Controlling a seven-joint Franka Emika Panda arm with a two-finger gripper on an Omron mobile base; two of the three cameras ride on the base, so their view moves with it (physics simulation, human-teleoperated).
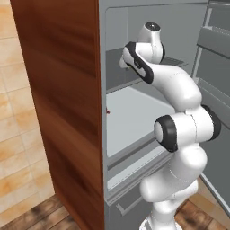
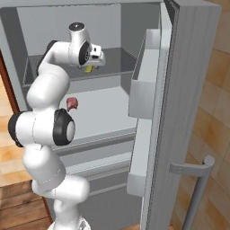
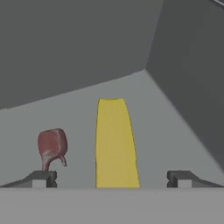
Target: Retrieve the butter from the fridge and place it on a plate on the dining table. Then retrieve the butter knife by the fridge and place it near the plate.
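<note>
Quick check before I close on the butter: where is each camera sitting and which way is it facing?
Left base view: behind-left, facing the open fridge; arm at right.
Right base view: behind-right, facing shelves and door; arm at left, tool over the butter.
Hand view: looks along the open tool at the butter.
Shared: right and hand views show the red item.

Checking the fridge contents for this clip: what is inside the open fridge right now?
Inside the fridge, the yellow butter lies on the upper shelf between the open gripper's tips. A red meat-like item sits on the shelf below. The arm covers part of both shelves.
</note>
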